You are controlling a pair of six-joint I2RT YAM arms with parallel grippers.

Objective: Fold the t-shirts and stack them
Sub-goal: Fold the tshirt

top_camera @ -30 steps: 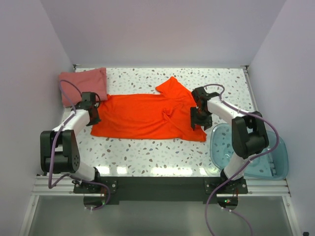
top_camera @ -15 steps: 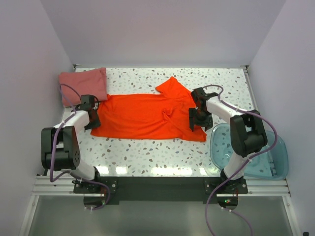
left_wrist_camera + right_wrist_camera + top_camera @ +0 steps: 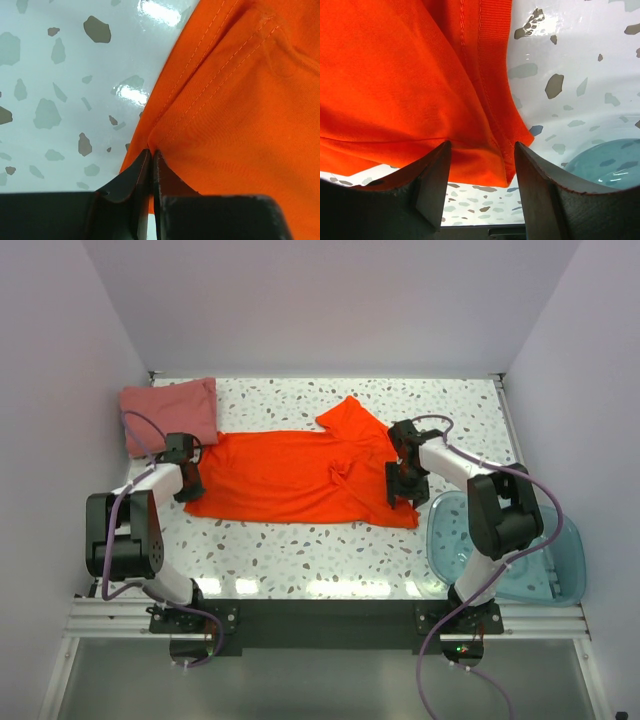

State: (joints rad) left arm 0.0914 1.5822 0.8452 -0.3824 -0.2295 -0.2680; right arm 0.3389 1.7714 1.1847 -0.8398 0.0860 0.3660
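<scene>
The bright orange-red t-shirt lies spread across the table's middle, one sleeve folded up at the back. The dusty pink-red t-shirt lies folded at the back left. My left gripper is at the orange shirt's left hem corner, shut on the hem. My right gripper is over the shirt's right front corner, open, its jaws straddling the corner edge.
A translucent blue plastic tub stands at the front right, close to the right arm; it also shows in the right wrist view. White walls enclose the speckled table on three sides.
The left gripper has shifted slightly to the shirt's left hem corner. The right gripper has barely moved over the right corner.
</scene>
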